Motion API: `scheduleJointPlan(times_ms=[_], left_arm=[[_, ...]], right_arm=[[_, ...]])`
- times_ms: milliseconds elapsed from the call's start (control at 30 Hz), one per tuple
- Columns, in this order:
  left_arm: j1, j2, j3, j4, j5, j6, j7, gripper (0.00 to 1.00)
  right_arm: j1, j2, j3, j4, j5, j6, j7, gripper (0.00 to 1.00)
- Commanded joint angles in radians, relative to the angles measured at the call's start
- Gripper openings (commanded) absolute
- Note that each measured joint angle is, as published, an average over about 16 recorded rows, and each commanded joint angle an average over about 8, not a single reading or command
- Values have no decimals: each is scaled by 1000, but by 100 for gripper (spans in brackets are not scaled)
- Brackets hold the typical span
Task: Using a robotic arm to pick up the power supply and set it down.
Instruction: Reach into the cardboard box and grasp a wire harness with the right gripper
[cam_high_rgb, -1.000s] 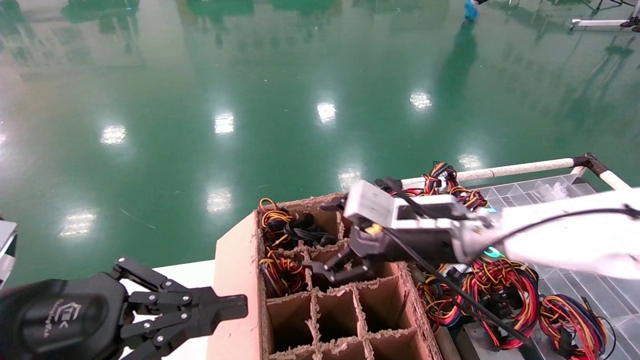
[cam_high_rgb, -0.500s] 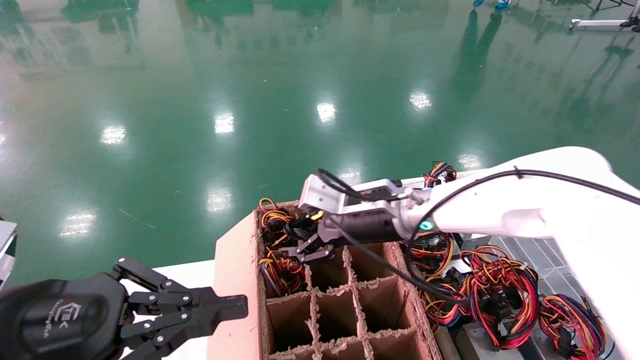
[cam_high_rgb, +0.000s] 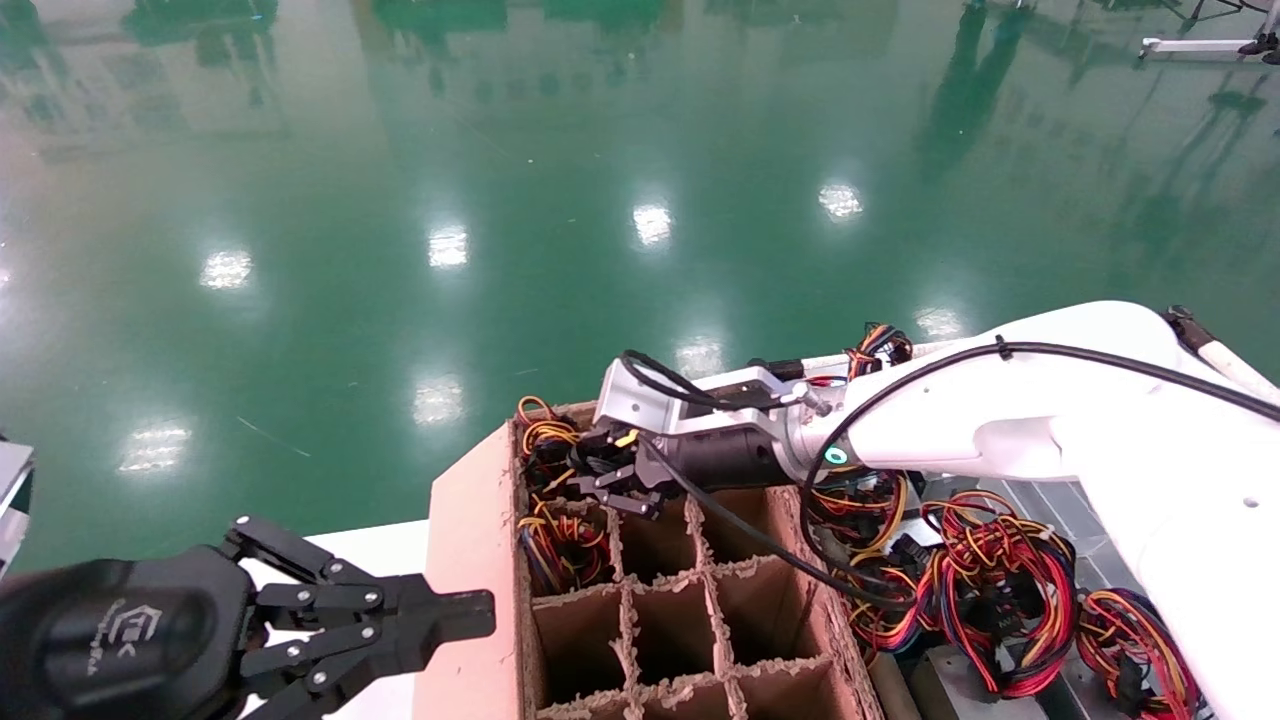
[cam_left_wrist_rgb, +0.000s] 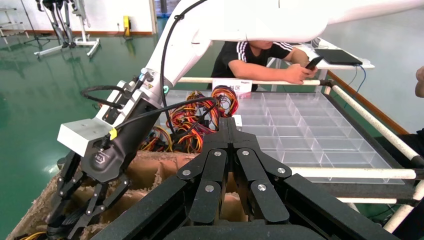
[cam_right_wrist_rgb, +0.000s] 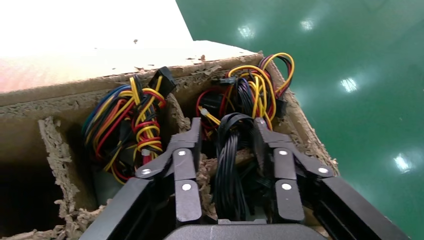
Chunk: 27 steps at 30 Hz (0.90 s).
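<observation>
My right arm (cam_high_rgb: 1000, 420), glossy white with a green light at the wrist, reaches left over the cardboard box (cam_high_rgb: 470, 560). Its gripper (cam_high_rgb: 605, 482) is open and dips into a back cell of the box. In the right wrist view the right gripper (cam_right_wrist_rgb: 228, 125) straddles the power supply's black cable bundle (cam_right_wrist_rgb: 227, 165), one finger on each side. A frayed divider also stands between the fingers. The supply's grey body is hidden below; only its black cables (cam_high_rgb: 592, 452) show. My left gripper (cam_high_rgb: 480, 605) is shut and parked low at the left, beside the box.
Coloured wire bundles (cam_high_rgb: 560, 545) fill neighbouring cells; the front cells (cam_high_rgb: 665, 630) are dark and hollow. More red-yellow bundles (cam_high_rgb: 1000, 570) lie right of the box on a clear compartment tray (cam_left_wrist_rgb: 310, 130) with white rails (cam_left_wrist_rgb: 350, 172). A person (cam_left_wrist_rgb: 260, 55) leans beyond it.
My right arm has swung left and down, into the back cell with the black cables. The left gripper has stayed still.
</observation>
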Motion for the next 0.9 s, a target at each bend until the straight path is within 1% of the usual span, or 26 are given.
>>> scheduleJointPlan(times_ms=[33,167,233,300,333,400,433,500,567,600,667,900], left_arm=[[0,0,0,0,0,0,0,0],[0,0,0,0,0,0,0,0],[0,0,0,0,0,0,0,7],[0,0,0,0,0,0,0,19],[0,0,0,0,0,0,0,27],[0,0,0,0,0,0,0,47],[0,0,0,0,0,0,0,59],[0,0,0,0,0,0,0,77],[0,0,0,0,0,0,0,90],[0,0,0,0,0,0,0,95],[0,0,0,0,0,0,0,100],[0,0,0,0,0,0,0,100]], right_arm=[[0,-1,-10,-3,7,2,-2,0],[-2,-2,-34,-3,18,10,8,0],[-3,-2,-47,-3,24,14,15,0],[-4,-2,-59,-1,30,16,22,0],[-3,-2,-65,0,33,17,25,0],[-2,-2,-75,3,41,18,31,0],[0,-2,-80,5,46,20,32,0],[3,0,-86,10,58,22,33,0],[8,1,-90,15,72,25,32,0],[11,2,-91,17,79,25,31,0],[18,5,-91,19,94,23,28,0],[56,16,-85,2,142,-2,35,0]])
